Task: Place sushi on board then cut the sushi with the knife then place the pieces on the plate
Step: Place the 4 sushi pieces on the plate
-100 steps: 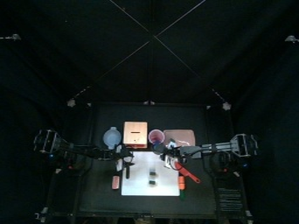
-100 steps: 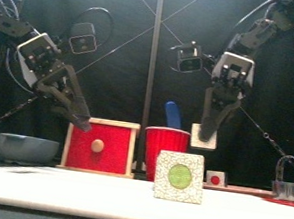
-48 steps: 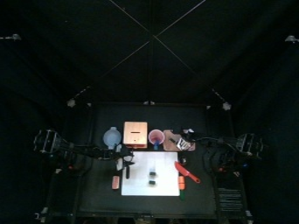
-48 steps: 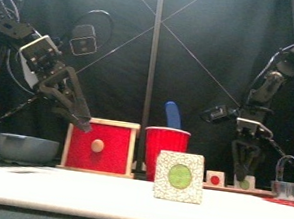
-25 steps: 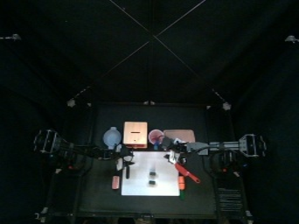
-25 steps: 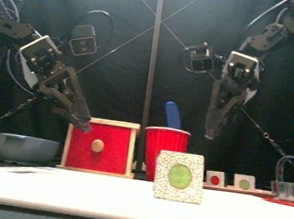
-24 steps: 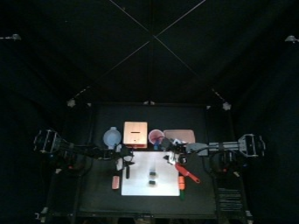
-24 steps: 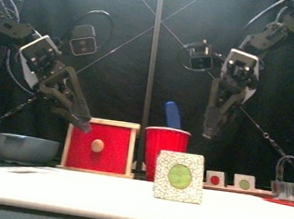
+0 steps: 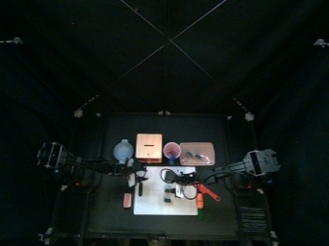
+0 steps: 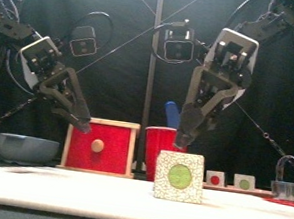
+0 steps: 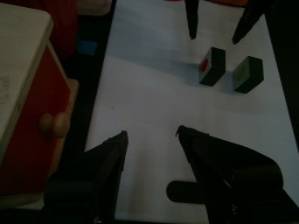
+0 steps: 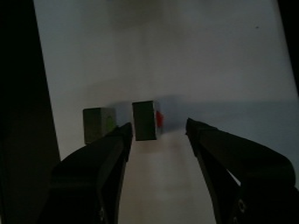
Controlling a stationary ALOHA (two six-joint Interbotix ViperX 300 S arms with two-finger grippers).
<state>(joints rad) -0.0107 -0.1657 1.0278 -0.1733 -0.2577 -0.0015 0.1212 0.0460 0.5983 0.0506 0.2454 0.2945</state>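
Two dark green sushi pieces (image 12: 145, 120) (image 12: 97, 124) stand side by side on the white cutting board (image 12: 176, 52). From the front only the near piece (image 10: 178, 176) shows. My right gripper (image 10: 182, 142) hangs open just above the pieces, its jaws either side of the far one and touching neither. Two more small pieces (image 10: 217, 178) (image 10: 245, 181) sit on the pink tray (image 9: 197, 151) behind. A red knife (image 9: 206, 192) lies at the board's right edge. My left gripper (image 10: 78, 123) is open and holds nothing, raised over the board's left end near the wooden box.
Along the back stand the blue-grey bowl (image 10: 26, 147), the wooden box with its red drawer front (image 10: 101, 146), and the red cup (image 10: 165, 146) holding a blue knife (image 10: 173, 113). A clear container with a handle (image 10: 289, 179) is at the far right.
My right gripper set a sushi piece down on the pink tray beside the first, rose, and swung back left over the pieces on the board. The left arm has not moved.
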